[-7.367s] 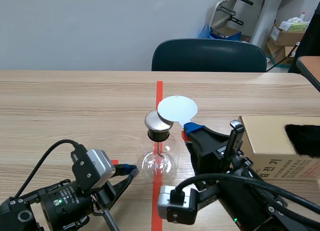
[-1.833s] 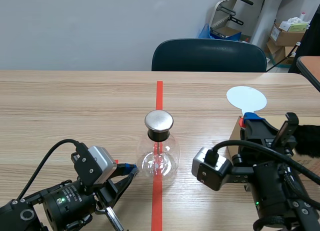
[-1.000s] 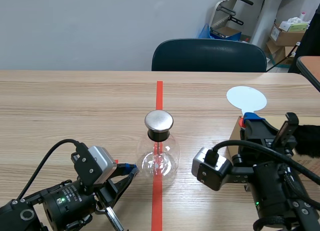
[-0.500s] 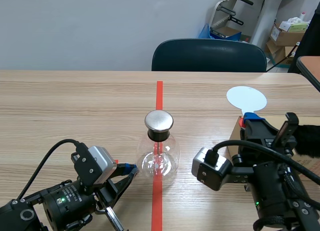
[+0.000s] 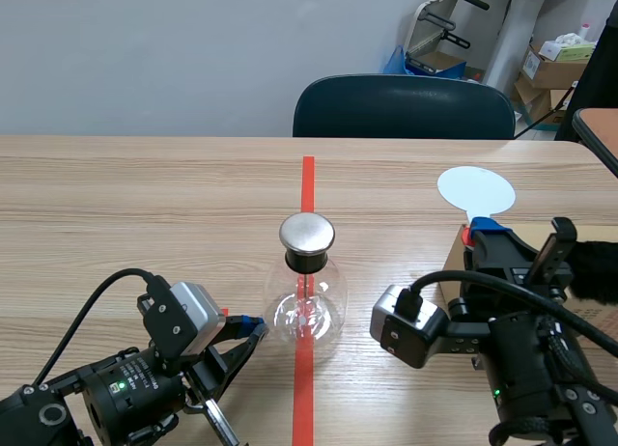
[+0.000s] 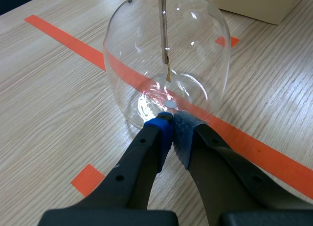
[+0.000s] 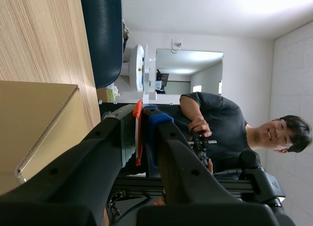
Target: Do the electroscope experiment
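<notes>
The electroscope is a clear glass flask [image 5: 306,311] with a round metal cap [image 5: 307,234] on the red tape line, a thin rod hanging inside its bulb [image 6: 166,69]. My left gripper [image 5: 253,327] rests shut on the table with its tips touching the flask's base [image 6: 170,119]. My right gripper [image 5: 483,232] is raised sideways at the right, shut on the red handle [image 7: 138,133] of a paddle with a white disc [image 5: 474,189], held flat over the cardboard box [image 5: 550,301] and well away from the flask.
A dark fur cloth [image 5: 594,272] lies on the cardboard box at the right. A dark chair [image 5: 404,106] stands behind the table's far edge. A person [image 7: 215,133] shows beyond the right gripper in the right wrist view. Bare wood lies left of the flask.
Several seconds ago the right gripper held the disc beside the flask's metal cap; it has since swung right over the box. Nothing has moved in the last two seconds.
</notes>
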Controlling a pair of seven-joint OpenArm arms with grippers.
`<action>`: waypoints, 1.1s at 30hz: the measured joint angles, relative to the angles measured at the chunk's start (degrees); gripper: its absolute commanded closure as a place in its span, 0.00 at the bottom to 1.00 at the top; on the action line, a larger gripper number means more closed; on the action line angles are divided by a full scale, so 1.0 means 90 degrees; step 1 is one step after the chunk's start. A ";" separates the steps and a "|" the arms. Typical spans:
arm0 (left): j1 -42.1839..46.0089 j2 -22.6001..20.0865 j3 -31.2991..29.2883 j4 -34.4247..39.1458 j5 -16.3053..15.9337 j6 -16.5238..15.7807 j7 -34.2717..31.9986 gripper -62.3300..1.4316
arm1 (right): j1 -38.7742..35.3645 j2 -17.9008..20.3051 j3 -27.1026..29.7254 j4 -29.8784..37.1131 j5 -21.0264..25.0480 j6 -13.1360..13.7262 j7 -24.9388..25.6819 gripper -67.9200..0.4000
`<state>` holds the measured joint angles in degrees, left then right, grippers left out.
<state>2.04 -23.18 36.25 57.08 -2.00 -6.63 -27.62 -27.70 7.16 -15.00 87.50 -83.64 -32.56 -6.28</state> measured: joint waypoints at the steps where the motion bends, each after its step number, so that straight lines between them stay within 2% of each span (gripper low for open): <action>1: 0.0000 0.0000 0.0000 0.0000 0.0000 0.0000 0.0000 0.94 | 0.0000 0.0000 0.0000 0.0000 0.0000 0.0000 0.0000 0.98; 15: 0.0000 0.0000 0.0000 0.0000 0.0000 0.0000 0.0000 0.94 | 0.0000 0.0000 0.0000 0.0000 0.0000 0.0000 0.0153 0.98; 18: 0.0000 0.0000 0.0000 0.0000 0.0000 0.0000 0.0000 0.94 | 0.0000 0.0000 0.0000 0.0000 0.0000 0.0000 0.0622 0.98; 27: 0.0000 0.0000 0.0000 0.0000 0.0046 0.0000 0.0000 0.94 | 0.0000 0.0000 0.0000 0.0000 0.0000 0.0000 0.2769 0.98; 33: 0.0000 0.0000 0.0000 0.0000 0.0046 0.0000 0.0000 0.94 | 0.0000 0.0000 0.0000 0.0000 0.0000 0.0000 0.3774 0.98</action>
<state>2.04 -23.18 36.25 57.08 -1.58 -6.63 -27.62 -27.70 7.16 -15.00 87.50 -83.64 -32.56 27.68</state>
